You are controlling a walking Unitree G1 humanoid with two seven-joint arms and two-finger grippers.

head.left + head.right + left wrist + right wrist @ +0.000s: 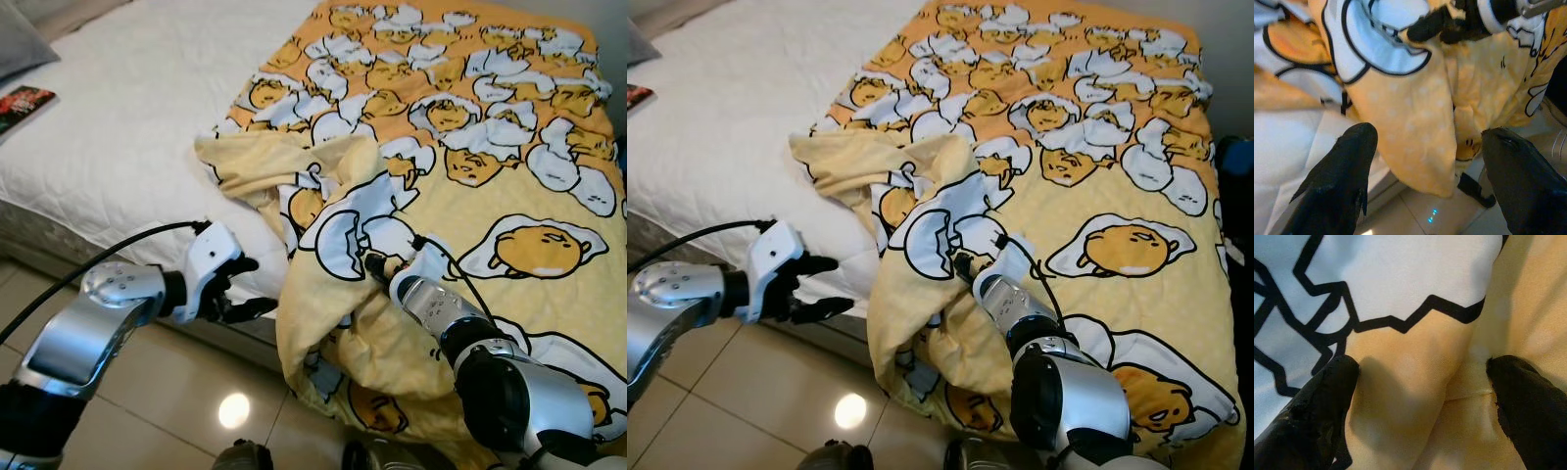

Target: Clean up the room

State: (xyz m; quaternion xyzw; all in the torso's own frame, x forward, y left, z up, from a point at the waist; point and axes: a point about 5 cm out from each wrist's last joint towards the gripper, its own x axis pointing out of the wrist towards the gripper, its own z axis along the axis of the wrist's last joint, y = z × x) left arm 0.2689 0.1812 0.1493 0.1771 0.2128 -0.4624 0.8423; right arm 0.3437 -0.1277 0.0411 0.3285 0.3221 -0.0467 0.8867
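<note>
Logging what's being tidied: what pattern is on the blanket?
Yellow blanket printed with cartoon egg-yolk figures in cracked white shells; the left eye view shows it best.

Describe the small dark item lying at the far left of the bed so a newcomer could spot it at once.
Start from the white mattress beside the yellow egg-print blanket. At the mattress's left edge, below a grey pillow, lies a flat dark book or card with red markings. It is the one dark thing on the white sheet.

We can read no words, brands or numbers anywhere; the book (22,104) lying on the bed (127,117) is too small to make out.
</note>
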